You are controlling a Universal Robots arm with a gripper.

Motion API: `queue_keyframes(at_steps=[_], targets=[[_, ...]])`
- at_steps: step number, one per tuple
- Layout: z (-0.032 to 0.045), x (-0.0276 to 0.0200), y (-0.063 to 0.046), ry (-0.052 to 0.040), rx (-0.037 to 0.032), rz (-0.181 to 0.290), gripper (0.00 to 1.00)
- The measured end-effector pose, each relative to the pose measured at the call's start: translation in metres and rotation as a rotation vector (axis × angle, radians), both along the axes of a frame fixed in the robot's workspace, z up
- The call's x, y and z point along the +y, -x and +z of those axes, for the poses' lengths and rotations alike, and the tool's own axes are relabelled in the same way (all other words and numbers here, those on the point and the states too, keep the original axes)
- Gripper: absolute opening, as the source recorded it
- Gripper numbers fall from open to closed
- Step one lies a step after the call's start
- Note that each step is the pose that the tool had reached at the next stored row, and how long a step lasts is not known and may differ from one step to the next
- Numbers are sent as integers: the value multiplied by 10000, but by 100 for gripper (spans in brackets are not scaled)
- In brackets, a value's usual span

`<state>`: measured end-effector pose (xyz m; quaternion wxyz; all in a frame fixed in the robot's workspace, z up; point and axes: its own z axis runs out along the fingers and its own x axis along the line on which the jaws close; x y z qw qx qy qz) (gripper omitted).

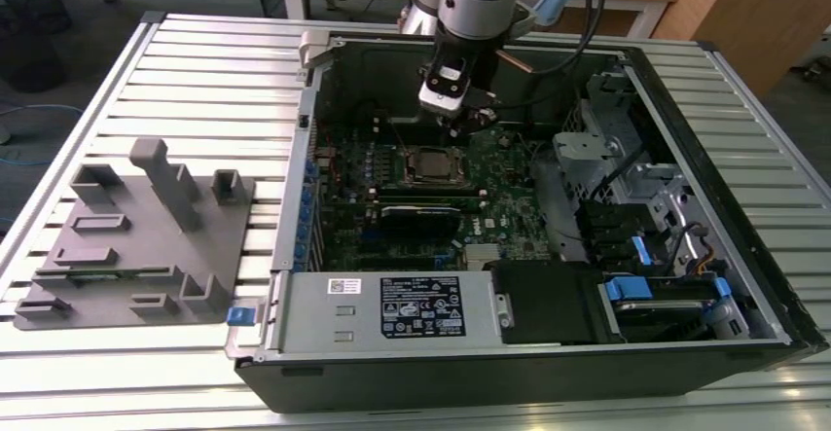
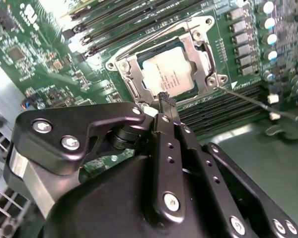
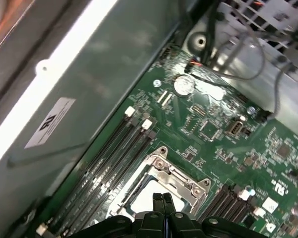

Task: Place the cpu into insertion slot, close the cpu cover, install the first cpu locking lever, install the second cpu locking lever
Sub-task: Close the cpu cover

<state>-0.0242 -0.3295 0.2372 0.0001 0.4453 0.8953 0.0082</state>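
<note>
Well, the one cpu [image 2: 164, 74] sits flat in the insertion slot [image 1: 431, 165], and the single cpu cover [image 2: 201, 57] lies down over it, framing its silvery top. One thin wire lever [image 2: 248, 102] sticks out loose from a corner of the slot. A second rod [image 2: 149, 42] runs along another edge. The hand [image 2: 165, 100] hangs right at the slot's rim, its two fingers pressed together with nothing between them. Well away from the slot, outside the open computer case [image 1: 389, 377], one grey tray [image 1: 130, 246] rests on the worktop [image 1: 195, 61].
</note>
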Motion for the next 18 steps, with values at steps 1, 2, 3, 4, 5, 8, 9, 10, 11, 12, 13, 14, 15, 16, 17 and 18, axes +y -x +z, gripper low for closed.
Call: queue_keyframes(at_steps=[1, 2, 3, 4, 5, 8, 9, 10, 11, 12, 13, 14, 15, 16, 17, 18], targets=[[0, 0, 0, 0, 0, 179, 11], [-1, 0, 0, 1, 0, 375, 11], [-1, 0, 0, 0, 0, 556, 11], [-1, 0, 0, 0, 0, 735, 11], [-2, 0, 0, 0, 0, 916, 11], [-3, 0, 0, 0, 0, 1460, 11], [-4, 0, 0, 0, 0, 1639, 11], [-4, 0, 0, 0, 0, 1831, 11], [-4, 0, 0, 1, 0, 1983, 11], [-4, 0, 0, 0, 0, 2029, 11], [-4, 0, 0, 0, 0, 2031, 11], [-4, 0, 0, 0, 0, 2032, 11], [-4, 0, 0, 0, 0, 2032, 11], [-4, 0, 0, 0, 0, 2032, 11], [-4, 0, 0, 0, 0, 2032, 11], [-4, 0, 0, 0, 0, 2032, 11]])
